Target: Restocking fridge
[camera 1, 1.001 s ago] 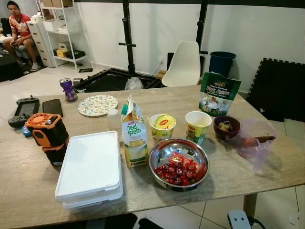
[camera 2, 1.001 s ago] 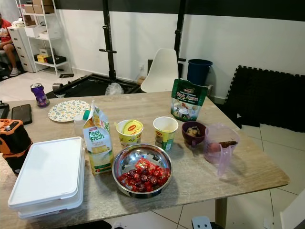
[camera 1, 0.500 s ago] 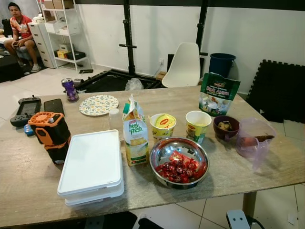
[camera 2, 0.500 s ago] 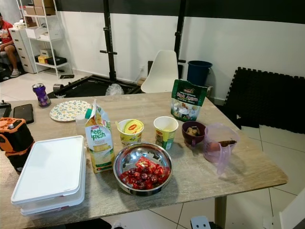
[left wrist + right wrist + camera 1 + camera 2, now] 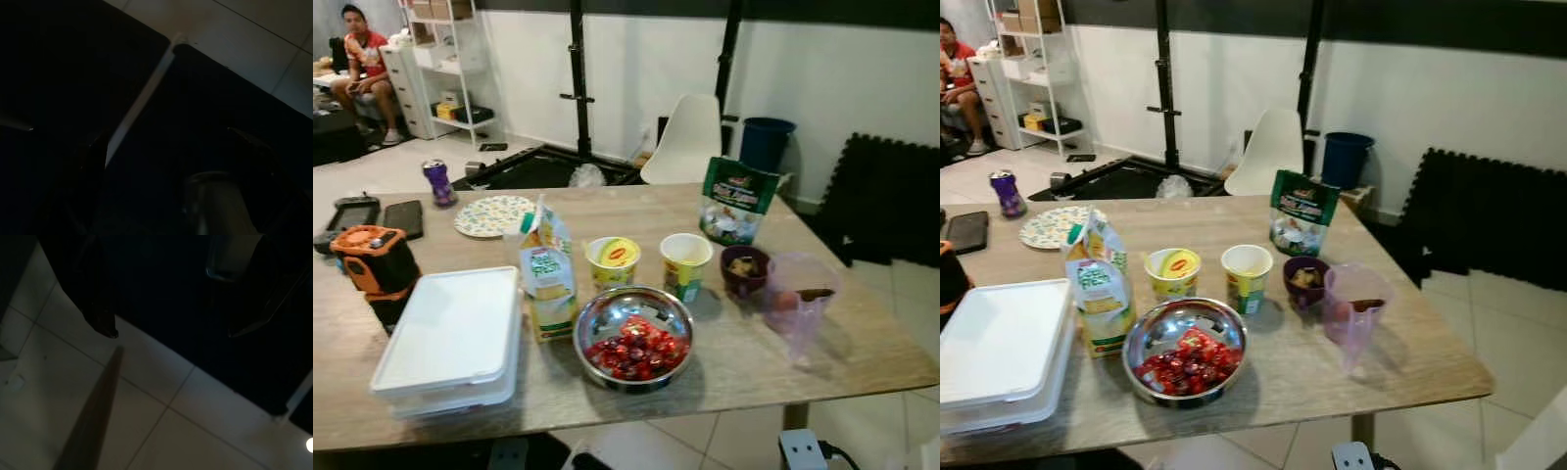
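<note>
Left eye view: a wooden counter point(image 5: 862, 367) holds the food. A white box point(image 5: 450, 338) with a lid sits near the front left corner. Just beside it stands a juice carton point(image 5: 546, 279). A shiny metal bowl point(image 5: 633, 338) of red fruit is by the front edge, close to the carton. Behind the bowl stand a yellow cup point(image 5: 613, 263) and a paper cup point(image 5: 685, 265). A small dark bowl point(image 5: 745, 274) and a purple plastic jug point(image 5: 798, 300) lie toward the right edge. A green snack bag point(image 5: 735, 201) stands near the far edge. A flowery plate point(image 5: 493, 215) and a purple can point(image 5: 437, 182) are at the far left.

Right eye view: a white chair point(image 5: 1269, 149) and a blue bin point(image 5: 1346, 159) stand past the far edge. A person point(image 5: 954, 69) sits far off at the left.

Left wrist view: very dark. The left end effector point(image 5: 176, 156) hangs low over floor tiles, well apart from the food. I cannot tell if it is wide or narrow.

Right wrist view: the right end effector point(image 5: 171, 330) hangs over pale tiles, fingers point(image 5: 100, 313) spread wide, holding nothing.
</note>
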